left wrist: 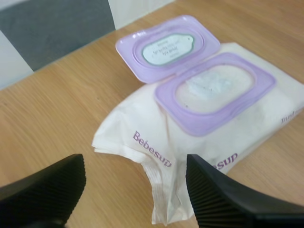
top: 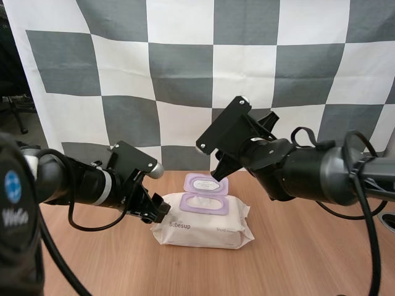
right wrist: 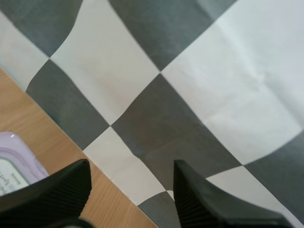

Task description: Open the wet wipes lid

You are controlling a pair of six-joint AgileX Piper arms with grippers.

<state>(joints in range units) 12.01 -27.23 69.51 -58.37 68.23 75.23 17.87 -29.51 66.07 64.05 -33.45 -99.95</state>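
1. Table (top: 308,253): light wood-grain top. It bears the pack.

2. Our left gripper (left wrist: 135,166): it sits low over the table at the pack's left end. The fingers are wide apart, ribbed inner faces turned to each other, with no object pinched. The pack's crimped end seam lies just past the gap. We cannot tell whether either finger touches it. In the high view this gripper covers that end of the pack.

3. Pack of wet wipes (top: 203,227): a soft white pack lying flat on the table between our two arms. It carries purple "Bebesup" lettering on the side that faces us.

4. Purple frame (left wrist: 214,92): a rounded rim on the pack's top face. It is uncovered, and a white wipe shows inside it.

5. Lid (top: 206,184): purple, with a white label on its inner face. It stands open, folded back from the frame's far side, inner face up, reaching past the pack's far edge.

6. Our right gripper (top: 220,172): it is raised high above the table, apart from the left gripper. The fingers are wide apart with nothing between them. In the high view one of its tips overlaps the lid's far right corner. In its own wrist view a corner of the lid lies on the table beside one finger.
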